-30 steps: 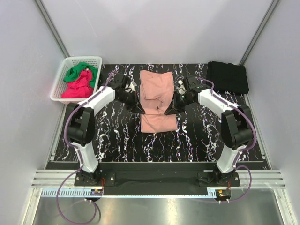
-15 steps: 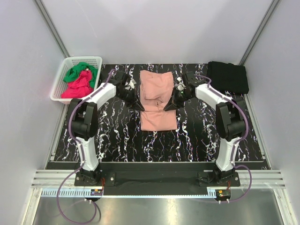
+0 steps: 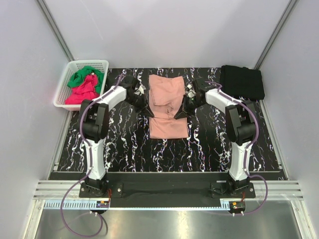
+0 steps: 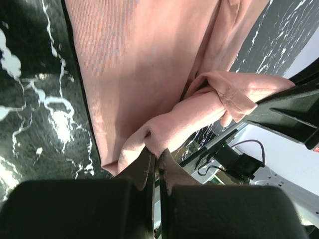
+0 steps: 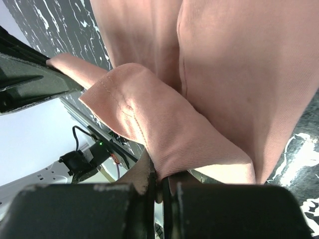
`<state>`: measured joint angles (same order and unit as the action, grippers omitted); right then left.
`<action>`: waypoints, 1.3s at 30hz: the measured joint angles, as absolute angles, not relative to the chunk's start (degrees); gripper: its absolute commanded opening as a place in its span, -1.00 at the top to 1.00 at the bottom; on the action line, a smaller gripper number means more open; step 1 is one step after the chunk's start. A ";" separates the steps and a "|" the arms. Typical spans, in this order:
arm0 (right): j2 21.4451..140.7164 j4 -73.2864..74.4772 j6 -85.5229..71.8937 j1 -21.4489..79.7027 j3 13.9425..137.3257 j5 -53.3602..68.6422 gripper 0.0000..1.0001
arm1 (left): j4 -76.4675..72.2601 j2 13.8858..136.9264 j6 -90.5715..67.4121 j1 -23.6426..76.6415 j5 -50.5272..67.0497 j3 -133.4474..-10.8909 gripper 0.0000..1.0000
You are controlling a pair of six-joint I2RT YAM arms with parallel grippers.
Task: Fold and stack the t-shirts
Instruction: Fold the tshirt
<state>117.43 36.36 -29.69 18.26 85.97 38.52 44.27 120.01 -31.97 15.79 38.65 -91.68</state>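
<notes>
On the table (image 3: 124,144) the salmon-pink t-shirt (image 3: 168,128) lies centred, running toward 12 o'clock, its raised fold nipped tight at 9 o'clock by the left gripper (image 3: 148,111) and at 3 o'clock by the right gripper (image 3: 178,114) — matched holds, seemingly so the fold carries over evenly.

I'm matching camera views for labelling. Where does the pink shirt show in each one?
Top external: pink shirt mid-picture, partly folded.
Left wrist: fills the upper middle, a fold pinched at the bottom.
Right wrist: fills the upper right, a fold pinched at the bottom.
Shared landmark: the black marbled table.
</notes>
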 measured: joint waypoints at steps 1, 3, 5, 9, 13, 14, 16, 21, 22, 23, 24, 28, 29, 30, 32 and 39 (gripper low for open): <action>117.54 36.38 -29.65 18.15 86.06 38.52 1.00 | 44.31 120.46 -31.92 15.79 38.70 -92.09 1.00; 117.97 36.42 -29.54 17.96 86.63 38.54 1.00 | 44.40 121.32 -31.88 15.79 38.74 -92.75 1.00; 118.72 36.42 -29.36 17.69 87.39 38.59 1.00 | 44.49 121.95 -31.83 15.77 38.74 -93.21 1.00; 120.64 36.45 -29.19 17.34 88.90 38.72 1.00 | 44.51 122.89 -31.77 15.77 38.72 -93.97 1.00; 122.61 36.45 -29.15 17.21 89.76 38.81 0.83 | 44.66 123.66 -31.75 15.59 38.74 -94.83 1.00; 122.98 36.42 -29.12 17.17 89.82 38.83 0.75 | 44.73 123.94 -31.75 15.55 38.76 -95.15 1.00; 123.66 36.45 -29.10 17.17 89.89 39.05 0.68 | 44.86 124.46 -31.75 15.49 38.76 -95.68 0.88; 124.81 36.45 -29.08 17.17 90.87 39.09 0.58 | 45.01 125.36 -31.62 15.38 38.76 -96.09 0.45; 124.90 36.56 -29.02 17.15 91.05 39.09 0.55 | 45.10 125.56 -31.31 15.33 38.74 -96.27 0.42; 124.92 36.67 -28.88 17.10 91.22 39.03 0.55 | 45.12 125.78 -31.46 15.25 38.72 -96.42 0.39; 124.92 36.75 -28.88 17.06 91.39 38.94 0.54 | 45.15 125.86 -31.48 15.14 38.65 -96.42 0.24; 124.92 36.97 -28.82 16.73 91.98 38.24 0.53 | 45.36 125.86 -31.48 14.70 38.30 -96.42 0.03; 124.92 37.04 -28.77 16.71 92.05 37.95 0.50 | 45.39 125.86 -31.48 14.61 38.20 -96.44 0.03; 124.92 37.23 -28.75 16.71 92.18 37.65 0.48 | 45.41 125.86 -31.46 14.59 38.04 -96.44 0.03; 124.86 37.39 -28.71 16.71 92.33 36.73 0.41 | 45.41 125.80 -31.48 14.50 37.60 -96.42 0.02; 123.04 38.17 -28.47 16.71 93.65 34.63 0.26 | 45.56 123.24 -31.75 14.50 37.12 -96.44 0.01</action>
<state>123.04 38.17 -28.47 16.71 93.65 34.63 45.56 123.24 -31.75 14.50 37.12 -96.44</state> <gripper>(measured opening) 0.369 0.491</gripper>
